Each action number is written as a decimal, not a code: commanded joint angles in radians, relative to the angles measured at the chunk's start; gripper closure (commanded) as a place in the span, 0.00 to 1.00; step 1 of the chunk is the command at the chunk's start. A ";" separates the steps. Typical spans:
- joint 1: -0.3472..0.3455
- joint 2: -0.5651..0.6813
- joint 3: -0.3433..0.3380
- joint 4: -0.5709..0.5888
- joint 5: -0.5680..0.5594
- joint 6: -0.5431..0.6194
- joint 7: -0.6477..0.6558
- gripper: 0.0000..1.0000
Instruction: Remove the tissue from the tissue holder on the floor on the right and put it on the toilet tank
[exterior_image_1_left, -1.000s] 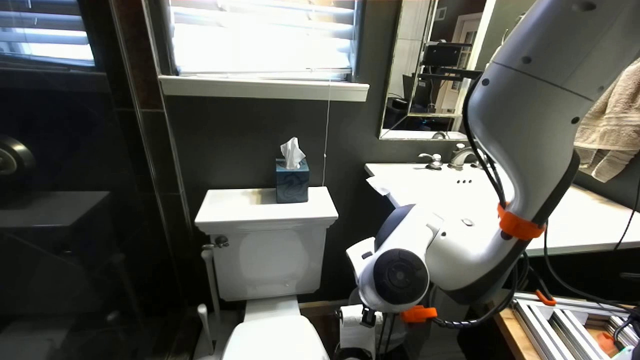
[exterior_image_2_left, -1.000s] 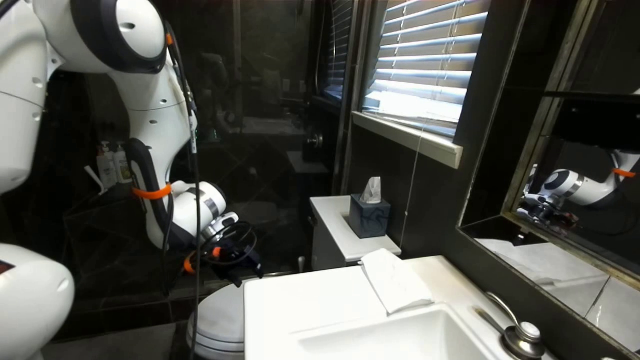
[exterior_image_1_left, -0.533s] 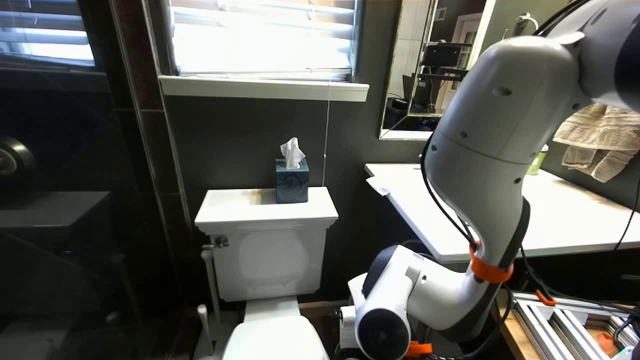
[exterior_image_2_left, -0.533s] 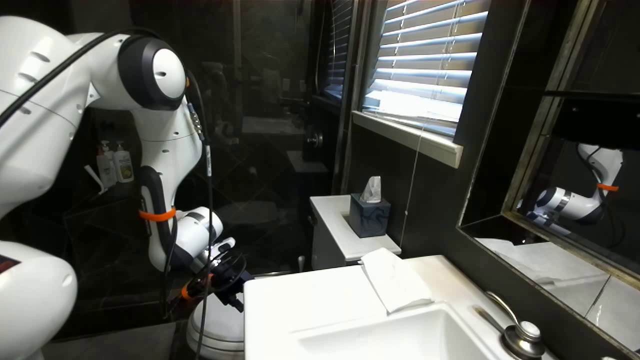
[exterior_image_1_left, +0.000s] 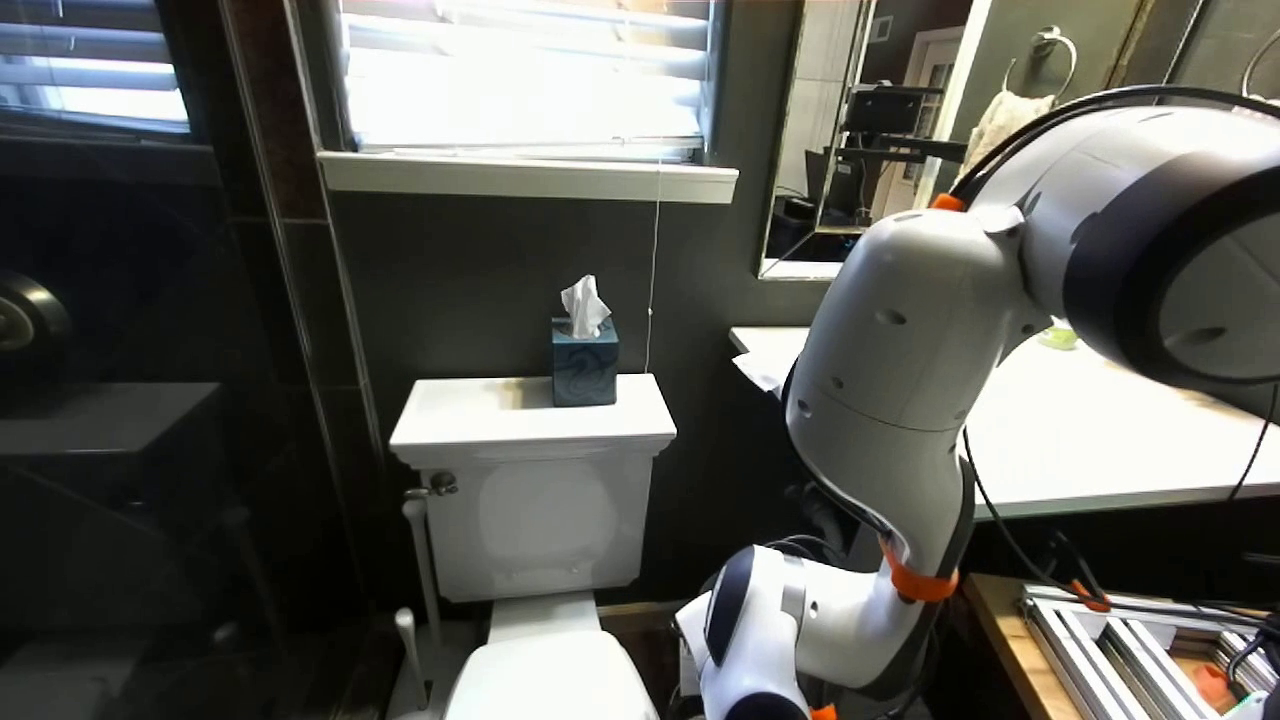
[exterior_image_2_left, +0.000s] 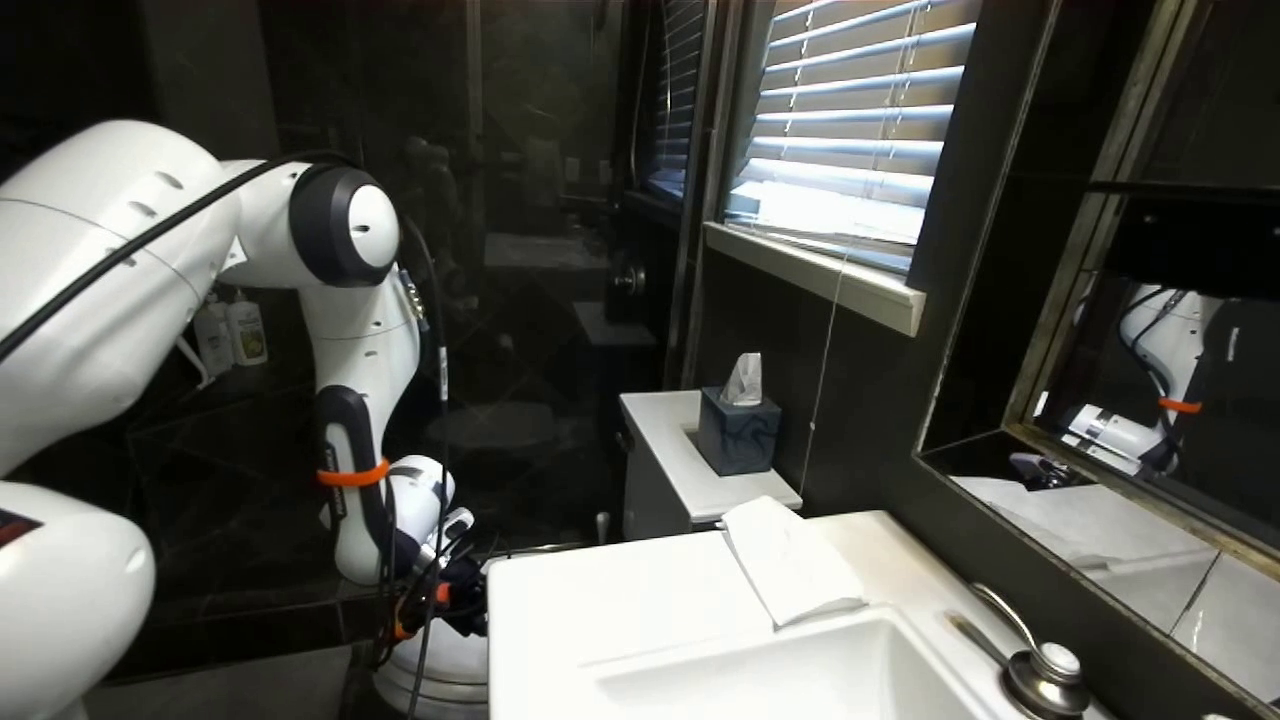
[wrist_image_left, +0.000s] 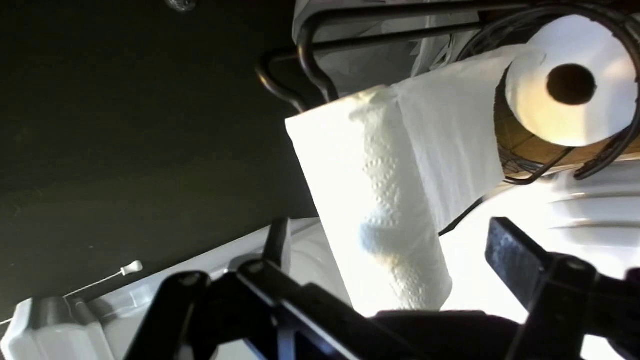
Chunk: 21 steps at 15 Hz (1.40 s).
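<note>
Bottle label (exterior_image_2_left: 251, 342) illegible, tissue (wrist_image_left: 370, 200) near hand (wrist_image_left: 392, 242)

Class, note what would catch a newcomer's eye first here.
Probably the white robot arm, crowding the right of an exterior view. There, a blue tissue box stands on the toilet tank. In the wrist view, it's the white toilet roll on its dark wire holder, framed by the open claw.

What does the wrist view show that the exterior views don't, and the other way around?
Only the wrist view shows the gripper clearly open, the hanging roll seen between its fingers, and a second roll inside the wire holder. Only the exterior views show the blue tissue box, the window blinds and the mirror. Wrist and exterior views share the toilet tank and the pull cord.
</note>
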 joint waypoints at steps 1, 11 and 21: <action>-0.034 0.001 0.033 0.006 -0.017 -0.024 -0.004 0.00; -0.032 0.155 0.039 0.150 -0.107 -0.180 0.061 0.00; -0.038 0.244 0.049 0.231 -0.104 -0.211 0.054 0.10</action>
